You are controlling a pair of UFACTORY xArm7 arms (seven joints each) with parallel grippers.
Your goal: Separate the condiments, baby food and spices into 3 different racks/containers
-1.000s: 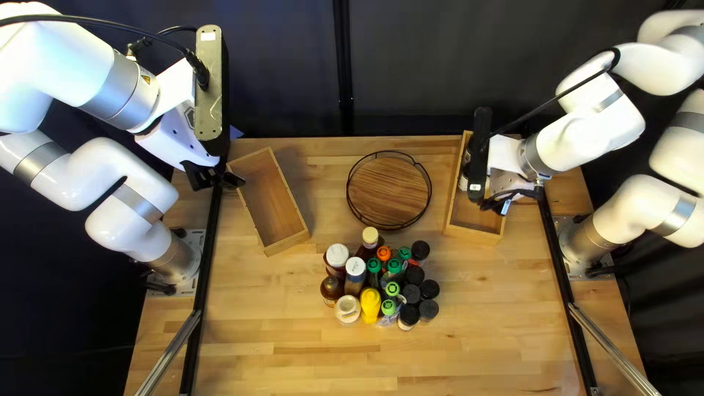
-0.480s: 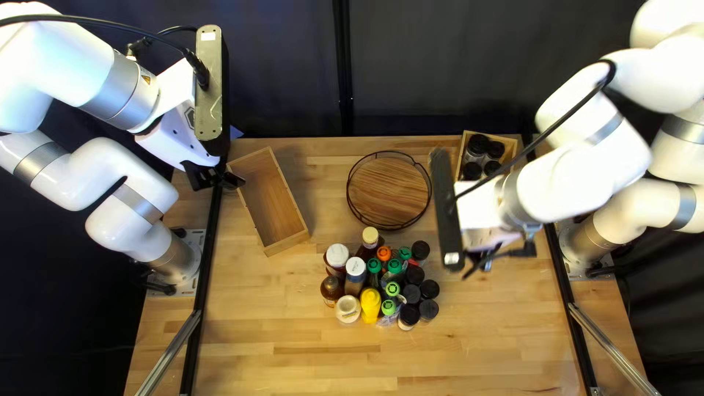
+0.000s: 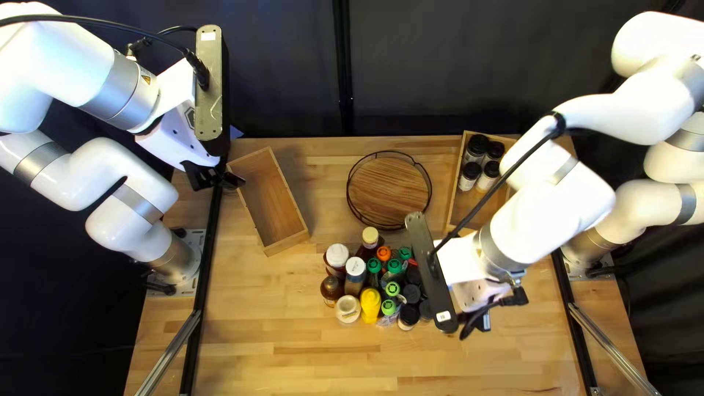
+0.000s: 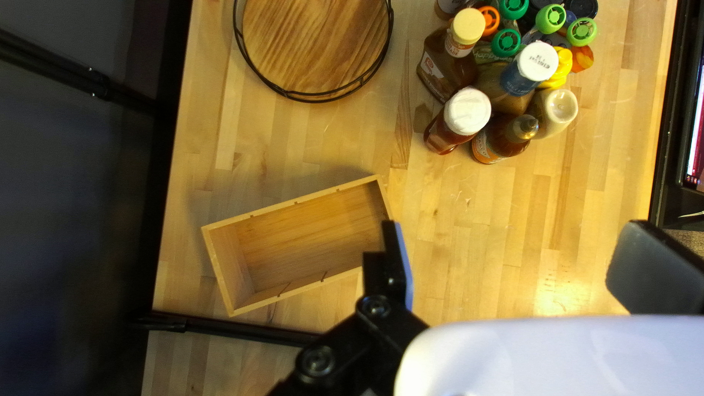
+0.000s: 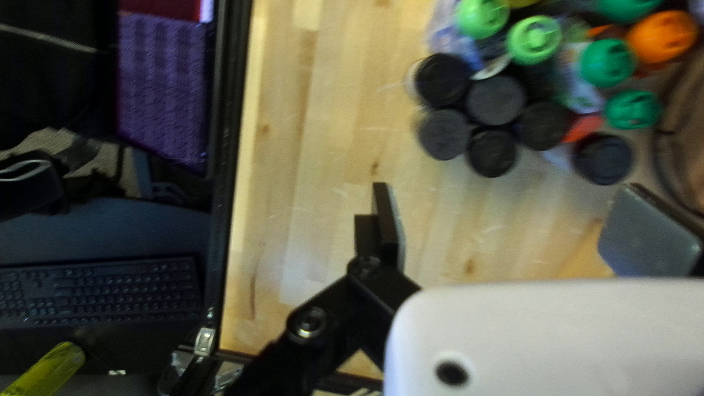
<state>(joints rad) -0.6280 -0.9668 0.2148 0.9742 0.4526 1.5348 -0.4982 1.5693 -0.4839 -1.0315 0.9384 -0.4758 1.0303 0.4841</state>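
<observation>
Fingers (image 5: pixel 397 227) spread with nothing between them, the right gripper (image 5: pixel 517 220) hangs near black-lidded jars (image 5: pixel 492 152) crowded against green-capped pouches (image 5: pixel 534 39) on the table (image 5: pixel 315 183), where a fingertip forced into the tight gaps could topple a neighbor.

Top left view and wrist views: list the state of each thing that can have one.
Left gripper: jaws apart.
Right gripper: jaws apart.
Left box: open-topped, upright.
Right box: open-topped, holding jars.
Boxed jars: black lids on.
Round tray: lying flat.
Bottle cluster: standing, packed together.
</observation>
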